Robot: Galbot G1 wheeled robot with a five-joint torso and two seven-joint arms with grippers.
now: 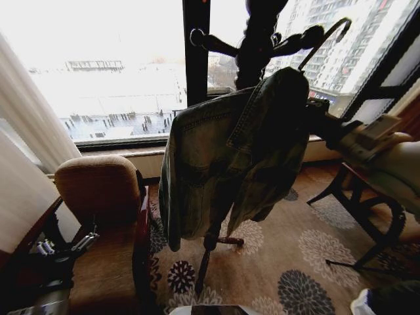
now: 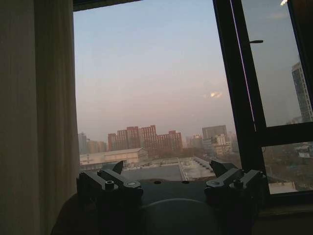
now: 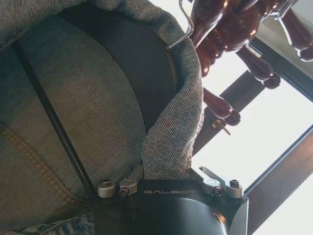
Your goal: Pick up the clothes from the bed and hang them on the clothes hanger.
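The denim jacket [image 1: 230, 164] hung from the right gripper in front of the coat stand [image 1: 259, 39], draped on its hanger [image 3: 182, 29]. Looked heavyish and floppy to me, so the thick collar seemed the best place to hold. The right gripper [image 3: 168, 177] had a fold of it sitting between nearly closed jaws. The left gripper [image 2: 168, 176] sat wide open, empty, facing the window [image 2: 146, 88].
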